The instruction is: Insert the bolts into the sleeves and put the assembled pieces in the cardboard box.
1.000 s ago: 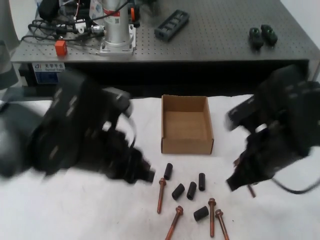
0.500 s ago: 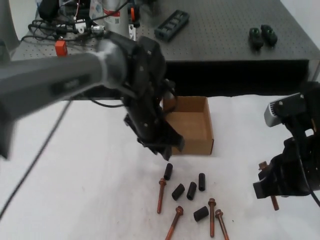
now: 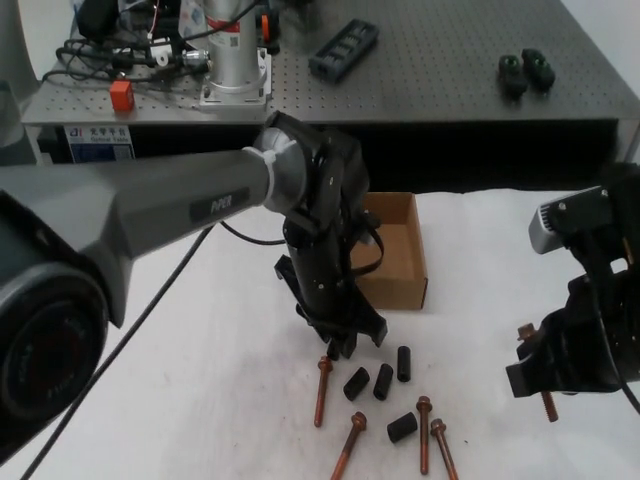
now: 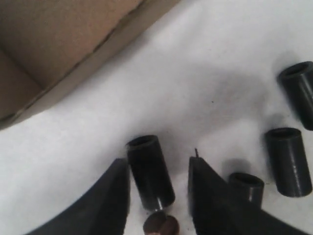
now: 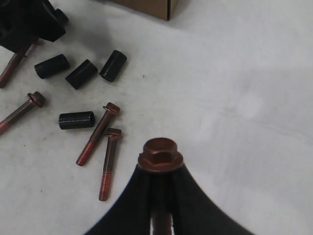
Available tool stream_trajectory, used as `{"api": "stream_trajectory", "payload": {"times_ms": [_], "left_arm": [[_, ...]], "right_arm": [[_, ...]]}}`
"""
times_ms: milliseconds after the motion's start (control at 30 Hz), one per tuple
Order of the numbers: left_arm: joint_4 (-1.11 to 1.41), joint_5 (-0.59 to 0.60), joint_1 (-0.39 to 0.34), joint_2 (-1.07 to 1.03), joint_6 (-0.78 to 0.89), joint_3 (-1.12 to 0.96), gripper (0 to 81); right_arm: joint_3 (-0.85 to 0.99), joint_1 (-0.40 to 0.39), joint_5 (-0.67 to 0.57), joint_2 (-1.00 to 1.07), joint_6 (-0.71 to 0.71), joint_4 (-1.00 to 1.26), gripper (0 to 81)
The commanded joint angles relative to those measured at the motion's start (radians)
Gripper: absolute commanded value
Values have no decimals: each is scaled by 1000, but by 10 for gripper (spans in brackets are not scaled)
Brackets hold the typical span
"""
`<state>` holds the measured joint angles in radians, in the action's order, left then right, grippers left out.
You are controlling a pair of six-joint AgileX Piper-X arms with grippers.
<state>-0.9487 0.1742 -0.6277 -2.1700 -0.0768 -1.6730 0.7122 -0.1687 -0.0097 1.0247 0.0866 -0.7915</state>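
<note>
Nearest you, four loose bolts (image 3: 322,390) and some sleeves (image 3: 383,380) are lying scattered on the white cloth covering the counter (image 3: 180,420). Your right claw (image 5: 160,170) is clamping one bolt (image 5: 160,152), with the hex head sitting just past the fingertips and bare cloth lying between it and the pile. Your left claw (image 3: 352,342) is standing open astride one sleeve (image 4: 146,156), near the cardboard box (image 3: 400,290). Bare cloth is stretching wide beside the left arm. Beyond, a perforated metal plate (image 3: 450,90) is carrying cables (image 3: 100,50) and a black tray (image 3: 343,48). The arm's label is showing print too small to read.
</note>
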Motion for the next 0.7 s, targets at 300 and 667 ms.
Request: {"api": "stream_trajectory", "payload": {"times_ms": [300, 667], "left_arm": [[-11, -5, -1, -14, -24, -17, 3], [269, 179, 33, 393, 11, 294, 7]], "right_arm": [[0, 4, -9, -9, -5, 55, 27], [-145, 3, -308, -171, -361, 631, 27]]}}
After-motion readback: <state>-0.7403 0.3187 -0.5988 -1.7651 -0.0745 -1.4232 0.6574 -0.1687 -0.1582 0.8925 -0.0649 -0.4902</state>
